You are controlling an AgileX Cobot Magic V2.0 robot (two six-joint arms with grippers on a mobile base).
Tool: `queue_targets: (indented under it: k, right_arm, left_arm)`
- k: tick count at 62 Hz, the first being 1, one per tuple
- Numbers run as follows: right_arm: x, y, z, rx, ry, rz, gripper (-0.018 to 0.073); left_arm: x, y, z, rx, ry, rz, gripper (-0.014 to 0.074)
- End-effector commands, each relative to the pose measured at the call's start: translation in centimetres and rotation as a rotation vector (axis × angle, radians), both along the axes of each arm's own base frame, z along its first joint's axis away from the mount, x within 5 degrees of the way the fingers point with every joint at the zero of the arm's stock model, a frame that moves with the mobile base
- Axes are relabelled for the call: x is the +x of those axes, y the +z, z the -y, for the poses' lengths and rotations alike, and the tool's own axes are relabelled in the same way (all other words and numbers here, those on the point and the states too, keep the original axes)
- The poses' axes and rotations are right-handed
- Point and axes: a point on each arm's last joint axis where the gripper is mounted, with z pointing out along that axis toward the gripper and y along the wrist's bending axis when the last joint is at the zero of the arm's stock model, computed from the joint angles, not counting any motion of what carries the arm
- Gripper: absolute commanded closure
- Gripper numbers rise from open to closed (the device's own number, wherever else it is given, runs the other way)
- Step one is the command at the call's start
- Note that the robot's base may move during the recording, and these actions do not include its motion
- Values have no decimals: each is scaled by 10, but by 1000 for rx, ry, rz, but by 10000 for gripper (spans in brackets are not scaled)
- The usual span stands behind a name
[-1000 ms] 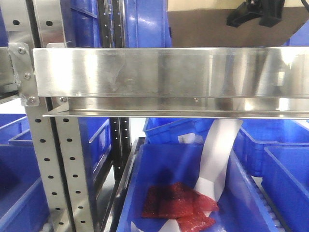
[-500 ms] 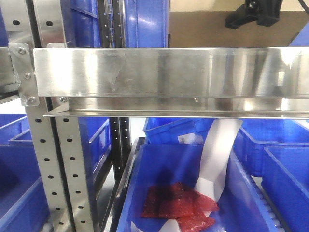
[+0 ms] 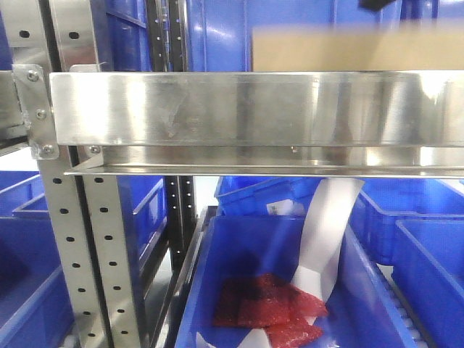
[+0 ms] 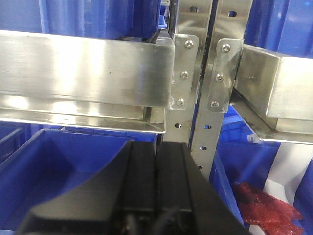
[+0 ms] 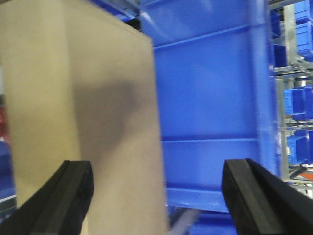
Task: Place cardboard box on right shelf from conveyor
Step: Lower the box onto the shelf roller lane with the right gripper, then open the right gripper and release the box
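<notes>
Gone from 1 o'clock since before, my right gripper now gapes wide, empty, off the cardboard box on the right shelf; left gripper is closed, and any careless retreat could clip the box.

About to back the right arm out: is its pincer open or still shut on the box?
Open: right pincer fingers spread wide, cardboard box ahead, not clamped.
</notes>
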Motion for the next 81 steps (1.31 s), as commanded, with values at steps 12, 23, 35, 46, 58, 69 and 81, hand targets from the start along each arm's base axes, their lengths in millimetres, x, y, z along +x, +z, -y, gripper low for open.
queue_targets:
  k: [12,23,35,46,58,69,81]
  right_arm:
    - [-17,56,8,343,-94,233,-8]
    - [-16,67,9,631,-149,260,405]
    - [-16,67,9,956,-222,129,495]
    - [-12,67,22,1142,-306,68,506]
    - [-25,56,44,1226,-405,29,507]
    - [-67,34,60,1260,-432,97,507]
    - [-129,2,75,1313,-416,208,507]
  left_arm:
    - [0,5,0,-9,4,82,712]
    - [0,5,0,-9,4,82,713]
    - [0,5,0,-9,4,82,712]
    - [0,5,0,-9,4,82,713]
    - [0,5,0,-9,4,82,713]
    - [0,5,0,-9,4,82,713]
    - [0,5,0,-9,4,82,713]
